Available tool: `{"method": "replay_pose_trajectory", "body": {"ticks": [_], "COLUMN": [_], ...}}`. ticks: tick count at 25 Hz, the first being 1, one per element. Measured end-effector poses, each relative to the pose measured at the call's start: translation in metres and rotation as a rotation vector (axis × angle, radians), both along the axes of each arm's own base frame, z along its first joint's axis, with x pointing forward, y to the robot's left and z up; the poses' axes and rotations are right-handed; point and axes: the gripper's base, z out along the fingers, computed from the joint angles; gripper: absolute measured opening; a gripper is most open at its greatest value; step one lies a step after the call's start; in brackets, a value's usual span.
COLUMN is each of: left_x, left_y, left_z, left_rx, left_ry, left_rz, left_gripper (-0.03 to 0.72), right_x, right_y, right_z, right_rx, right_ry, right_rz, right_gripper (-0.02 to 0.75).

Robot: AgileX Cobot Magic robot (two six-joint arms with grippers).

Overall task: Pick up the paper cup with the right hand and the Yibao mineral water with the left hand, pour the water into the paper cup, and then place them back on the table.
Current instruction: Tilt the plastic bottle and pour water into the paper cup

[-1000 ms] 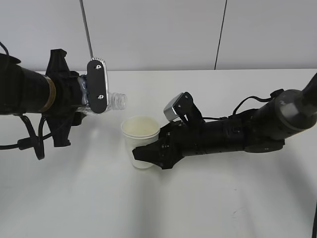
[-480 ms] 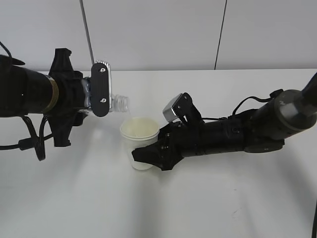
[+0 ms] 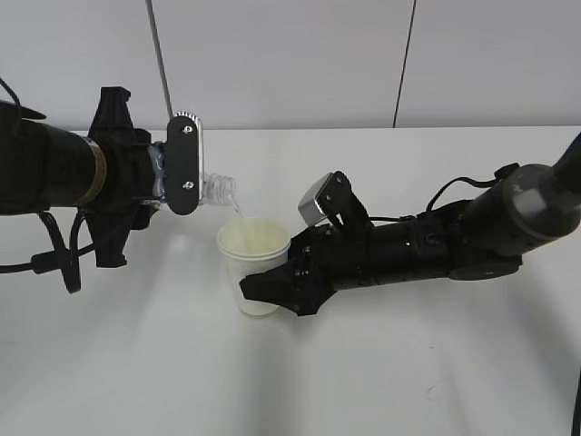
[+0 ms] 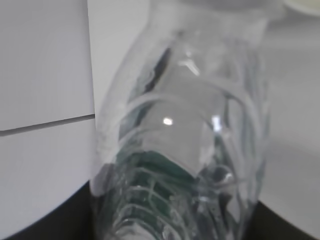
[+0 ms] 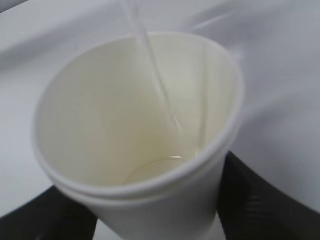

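My left gripper [image 3: 179, 175] is shut on the Yibao mineral water [image 3: 216, 190], held on its side above the table [image 3: 408, 372], mouth pointing right and slightly down. A thin stream of water [image 3: 238, 209] falls from the mouth into the paper cup [image 3: 253, 245]. My right gripper [image 3: 265, 289] is shut on the cup's lower wall and holds it upright. In the left wrist view the ribbed bottle [image 4: 180, 135] with its green label fills the frame between black fingers [image 4: 35, 227]. In the right wrist view the stream [image 5: 155, 75] runs into the cup [image 5: 100, 115], where a little water pools.
A grey panelled wall [image 3: 318, 64] with vertical seams stands behind the table's far edge. The right arm's black cable [image 3: 454, 189] loops above its forearm. The left arm's cable [image 3: 54, 263] hangs down at the left.
The bottle has tipped further, its mouth now over the cup's rim, and water has started streaming in. The cup has shifted slightly left under it.
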Motion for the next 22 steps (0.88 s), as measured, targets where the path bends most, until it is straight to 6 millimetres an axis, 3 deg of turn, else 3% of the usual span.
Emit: {"method": "replay_pose_trajectory", "body": {"ticks": [22], "left_x": [0.0012], "left_y": [0.0007], "left_z": [0.0015], "left_rx": [0.047], "left_ry": [-0.027], "left_rz": [-0.027], "left_gripper": [0.36], "right_x": [-0.0006], "right_y": [0.0001], "right_z": [-0.0002], "right_rx": [0.0], "right_ry": [0.007], "right_rz": [0.004], "right_gripper": [0.51]}}
